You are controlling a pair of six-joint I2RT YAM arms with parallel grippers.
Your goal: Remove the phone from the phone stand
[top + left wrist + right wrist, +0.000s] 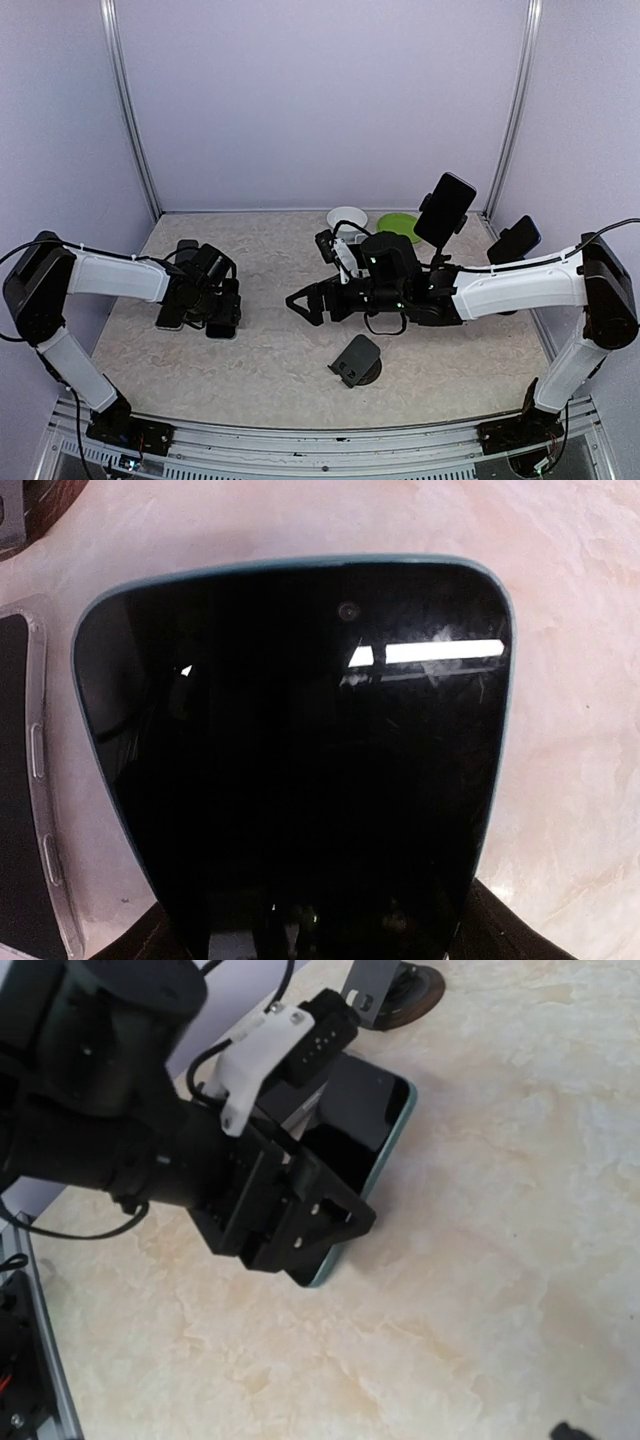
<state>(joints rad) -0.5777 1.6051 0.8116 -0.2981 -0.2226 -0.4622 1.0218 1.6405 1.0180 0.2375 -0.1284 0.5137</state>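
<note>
Teal-rimmed black smartphone is held tilted just above the beige counter at left, long axis pointing toward the back wall. Left hand grips its near end, right hand is spread wide.

A white bowl and a green plate are sitting side by side on the mottled beige table, well beyond the right fingers, by the lilac back wall.
</note>
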